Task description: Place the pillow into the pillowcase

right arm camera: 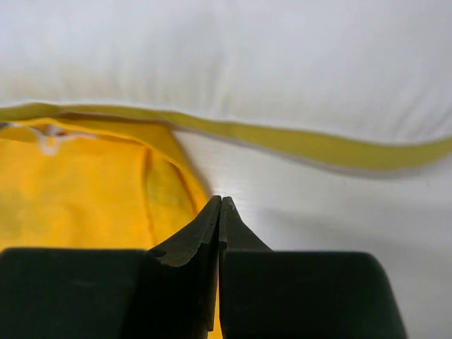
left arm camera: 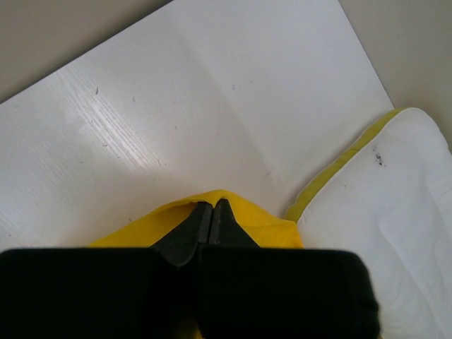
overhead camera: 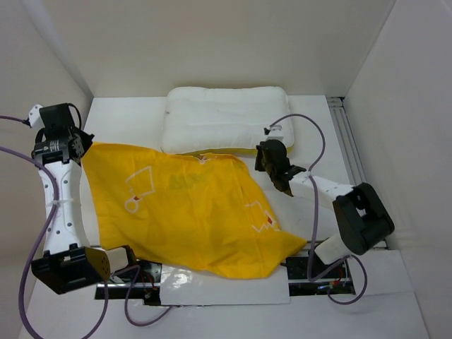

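Extending forward, left gripper (left arm camera: 212,205) clamps the pillowcase (overhead camera: 191,212) corner; elbow-bent right gripper (right arm camera: 220,201), jaws together, sits at its edge beside the pillow (overhead camera: 226,116); print unreadable.

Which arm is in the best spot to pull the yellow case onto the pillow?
Probably right: the right gripper sits at the pillowcase edge beside the pillow; the left gripper holds a farther corner.

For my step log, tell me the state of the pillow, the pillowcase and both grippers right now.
pillow: lying flat, outside the pillowcase.
pillowcase: spread out beside the pillow, one corner lifted, nothing in it.
left gripper: shut on a pillowcase corner.
right gripper: shut at the pillowcase's edge; a grip on the fabric is unclear.
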Available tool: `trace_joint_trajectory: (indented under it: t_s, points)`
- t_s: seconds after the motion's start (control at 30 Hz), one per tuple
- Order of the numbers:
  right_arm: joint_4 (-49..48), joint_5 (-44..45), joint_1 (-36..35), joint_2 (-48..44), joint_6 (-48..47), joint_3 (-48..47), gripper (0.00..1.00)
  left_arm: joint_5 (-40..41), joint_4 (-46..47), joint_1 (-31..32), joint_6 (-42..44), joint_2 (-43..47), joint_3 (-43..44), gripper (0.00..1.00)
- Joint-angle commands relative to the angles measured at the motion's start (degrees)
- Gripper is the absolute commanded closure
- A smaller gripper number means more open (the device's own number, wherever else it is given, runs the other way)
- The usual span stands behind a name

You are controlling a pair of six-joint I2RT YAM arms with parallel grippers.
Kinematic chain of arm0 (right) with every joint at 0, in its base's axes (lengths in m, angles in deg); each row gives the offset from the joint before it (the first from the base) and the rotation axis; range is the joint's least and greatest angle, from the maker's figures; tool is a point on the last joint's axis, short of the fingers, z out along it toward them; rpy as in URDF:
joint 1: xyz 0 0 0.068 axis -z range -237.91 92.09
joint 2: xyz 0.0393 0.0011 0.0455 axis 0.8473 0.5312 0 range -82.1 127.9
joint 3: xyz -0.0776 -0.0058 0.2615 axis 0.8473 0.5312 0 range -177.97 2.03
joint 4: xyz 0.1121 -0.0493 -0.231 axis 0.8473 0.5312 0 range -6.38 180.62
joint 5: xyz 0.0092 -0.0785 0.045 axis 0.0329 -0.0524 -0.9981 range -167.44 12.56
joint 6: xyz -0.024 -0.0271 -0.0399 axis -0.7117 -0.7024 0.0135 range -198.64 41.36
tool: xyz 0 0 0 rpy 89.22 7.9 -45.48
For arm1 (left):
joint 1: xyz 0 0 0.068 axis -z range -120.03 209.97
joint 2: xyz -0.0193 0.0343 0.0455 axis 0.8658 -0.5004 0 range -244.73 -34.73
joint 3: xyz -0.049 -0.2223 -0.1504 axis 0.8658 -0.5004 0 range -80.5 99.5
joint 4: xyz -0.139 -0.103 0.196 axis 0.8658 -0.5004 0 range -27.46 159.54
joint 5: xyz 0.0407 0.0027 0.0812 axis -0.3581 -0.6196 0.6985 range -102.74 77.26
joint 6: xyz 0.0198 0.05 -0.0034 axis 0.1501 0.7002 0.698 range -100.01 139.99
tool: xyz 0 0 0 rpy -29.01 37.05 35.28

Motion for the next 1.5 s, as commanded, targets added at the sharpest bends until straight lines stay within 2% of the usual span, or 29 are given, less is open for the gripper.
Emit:
trace_joint_trajectory:
  t_s: [0.0,0.13,0.3,0.37,0.57,0.83,0.87,0.93,0.97,1.03,1.1,1.17,1.23,1.27,1.3,1.33,1.37,1.4,1.47]
  points:
    - [-1.80,-8.27,-0.21,-3.38,-5.44,-3.35,0.95,-2.20,1.79,-0.37,2.15,2.96,1.56,1.00]
    - [-1.09,-8.82,-0.21,1.09,-7.47,-5.81,0.68,-2.82,1.79,-0.37,2.15,2.96,1.03,1.00]
    - [-0.64,-10.58,-1.52,9.69,-8.00,-10.13,0.61,-2.82,1.79,-0.37,2.15,2.96,1.03,1.00]
    - [-0.64,-9.62,-2.05,11.90,-7.39,-12.58,0.53,-2.82,1.79,-0.37,2.68,2.96,1.03,1.00]
    - [-0.64,-6.45,-3.28,18.33,-7.38,-16.63,0.52,-2.82,2.31,-0.37,2.68,3.48,1.03,1.00]
    - [-0.81,0.67,-3.29,21.93,-3.60,-14.79,0.51,-2.30,2.32,-0.37,2.68,4.01,0.51,1.00]
    - [-1.52,0.68,-3.29,21.93,-3.60,-14.27,0.52,-1.77,2.32,-0.37,2.68,4.62,0.51,1.00]
    - [-1.52,0.68,-3.29,21.93,-3.60,-13.04,0.63,-1.77,2.32,-0.37,2.68,4.63,0.51,1.00]
    - [-1.52,0.07,-3.29,21.93,-3.60,-13.03,0.72,-1.77,2.32,-0.37,2.68,5.15,0.51,1.00]
    - [-2.14,-3.79,-2.76,21.41,-4.65,-11.72,1.00,-1.77,2.32,-0.37,2.68,5.16,0.51,1.00]
    - [-6.07,-11.05,-2.76,18.52,-6.50,-10.31,1.00,-2.55,2.32,-0.37,3.20,5.16,1.20,1.00]
    - [-8.89,-13.12,-2.76,11.79,-6.50,-6.89,1.00,-3.61,2.32,-0.37,3.73,5.16,2.61,1.00]
    - [-9.52,-8.93,-2.76,5.27,-6.50,-4.35,1.00,-4.48,2.32,-0.37,4.26,6.47,4.62,1.00]
    - [-9.52,-6.73,-2.76,-1.72,-6.50,-3.81,1.00,-5.10,2.32,-0.37,4.26,7.78,5.42,1.00]
    - [-7.26,-1.83,-2.76,-5.19,-7.72,-3.80,1.00,-5.11,2.32,-0.37,4.26,8.58,7.34,1.00]
    - [-3.06,2.91,-2.76,-11.57,-10.08,-5.02,1.00,-6.50,2.32,-0.37,4.87,10.24,8.49,1.00]
    - [-3.02,2.96,-2.76,-11.64,-11.50,-6.34,1.00,-6.51,2.32,-0.37,4.88,10.25,9.72,1.00]
    - [1.16,6.96,-2.76,-17.30,-14.47,-7.74,1.00,-7.30,2.32,-0.37,5.58,11.82,12.52,1.00]
    - [5.23,9.98,-3.29,-21.99,-17.21,-12.92,1.00,-7.83,0.75,-0.37,6.20,13.15,15.87,1.00]
